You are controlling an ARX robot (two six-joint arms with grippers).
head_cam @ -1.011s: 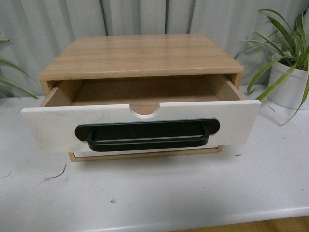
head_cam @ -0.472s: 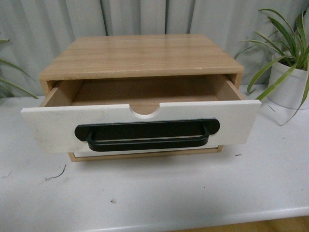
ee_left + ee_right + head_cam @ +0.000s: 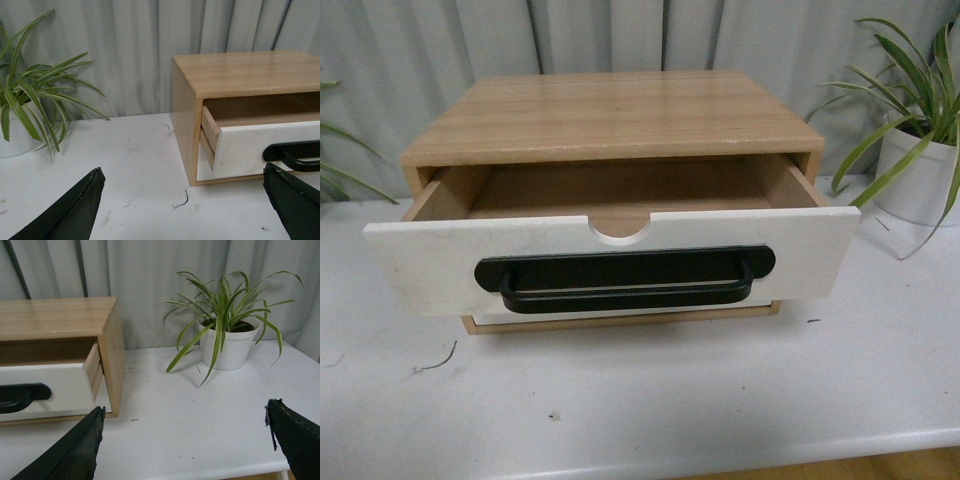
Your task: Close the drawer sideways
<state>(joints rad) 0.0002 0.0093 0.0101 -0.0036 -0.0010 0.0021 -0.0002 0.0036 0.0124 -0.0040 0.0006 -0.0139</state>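
Note:
The drawer (image 3: 420, 262) has a white front, a wide black bar handle (image 3: 625, 279) and a semicircular notch in its top edge. It stands pulled well out of the wooden cabinet (image 3: 610, 112) and its inside shows empty. Neither arm shows in the front view. My left gripper (image 3: 185, 200) is open and empty, low over the table off the cabinet's left side; the drawer (image 3: 250, 150) shows in that view. My right gripper (image 3: 185, 440) is open and empty off the cabinet's right side, with the drawer (image 3: 50, 385) in that view too.
The cabinet stands on a white table (image 3: 670, 400). A potted plant in a white pot (image 3: 915, 175) stands at the right, also in the right wrist view (image 3: 227, 345). Another potted plant (image 3: 20, 130) stands at the left. A grey curtain (image 3: 620, 35) hangs behind.

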